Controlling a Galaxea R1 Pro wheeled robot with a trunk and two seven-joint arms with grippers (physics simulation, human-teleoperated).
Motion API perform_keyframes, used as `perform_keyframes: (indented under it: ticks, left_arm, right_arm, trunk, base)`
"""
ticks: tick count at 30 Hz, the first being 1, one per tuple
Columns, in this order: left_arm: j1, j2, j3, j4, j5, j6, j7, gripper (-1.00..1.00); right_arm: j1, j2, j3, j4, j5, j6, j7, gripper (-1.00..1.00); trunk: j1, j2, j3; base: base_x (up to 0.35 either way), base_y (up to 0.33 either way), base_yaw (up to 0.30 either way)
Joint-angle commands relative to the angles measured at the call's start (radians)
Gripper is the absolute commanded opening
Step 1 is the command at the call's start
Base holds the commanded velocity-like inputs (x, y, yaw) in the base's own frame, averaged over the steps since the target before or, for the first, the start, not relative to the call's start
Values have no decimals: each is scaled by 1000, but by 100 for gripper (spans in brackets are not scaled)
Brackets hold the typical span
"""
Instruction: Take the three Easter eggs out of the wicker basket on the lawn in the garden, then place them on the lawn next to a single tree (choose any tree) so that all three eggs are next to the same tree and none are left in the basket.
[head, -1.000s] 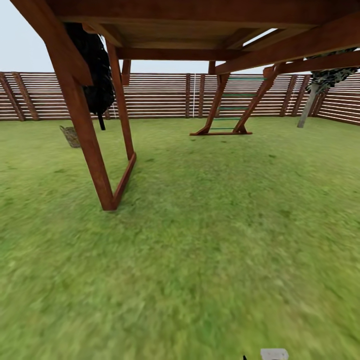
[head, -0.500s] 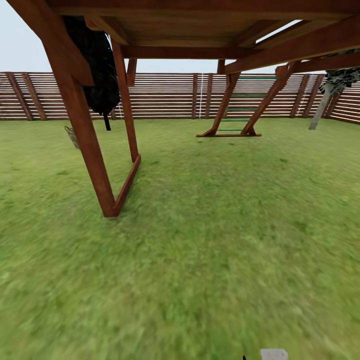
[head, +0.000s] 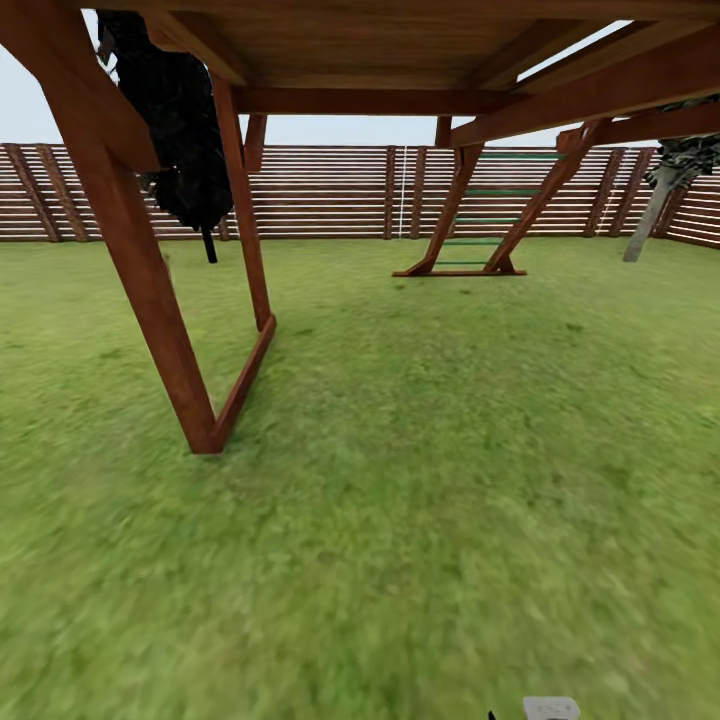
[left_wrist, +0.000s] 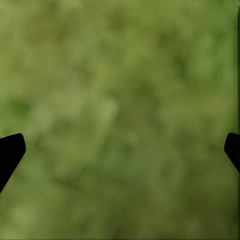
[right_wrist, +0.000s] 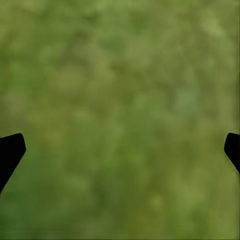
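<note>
The lawn (head: 420, 480) stretches ahead under a wooden play structure. At the far right, by the fence, stands a tree (head: 643, 226) with a pale grey trunk and mottled leaves. The wicker basket and the Easter eggs are hidden from view. In the left wrist view my left gripper (left_wrist: 120, 150) is open, with its black fingertips (left_wrist: 10, 152) far apart over blurred grass and nothing between them. In the right wrist view my right gripper (right_wrist: 120, 150) is open in the same way, empty, over grass.
A slanted brown post (head: 150, 290) of the play structure stands close at the left, its base rail (head: 245, 375) lying on the grass. A ladder frame (head: 480, 230) stands farther back. A dark black-trunked tree (head: 180, 130) and the slat fence (head: 330, 190) close the rear.
The whole view has shifted: the camera has moved forward, and the near post now looms larger. The basket, seen beside that post before, is now hidden behind it.
</note>
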Motion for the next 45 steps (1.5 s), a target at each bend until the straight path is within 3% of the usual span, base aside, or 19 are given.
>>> perform_keyframes:
  ticks: [1,45]
  left_arm:
    - [0,1,-5,0,-1,-3,8,100]
    - [0,1,-6,2,-2,-3,8,100]
  right_arm:
    - [0,2,0,1,0,-3,-3,100]
    - [0,9,2,1,-4,-4,-5,100]
  trunk:
    - [0,0,-1]
    - [0,0,-1]
  base:
    - [335,-90,0]
    - [335,-50,0]
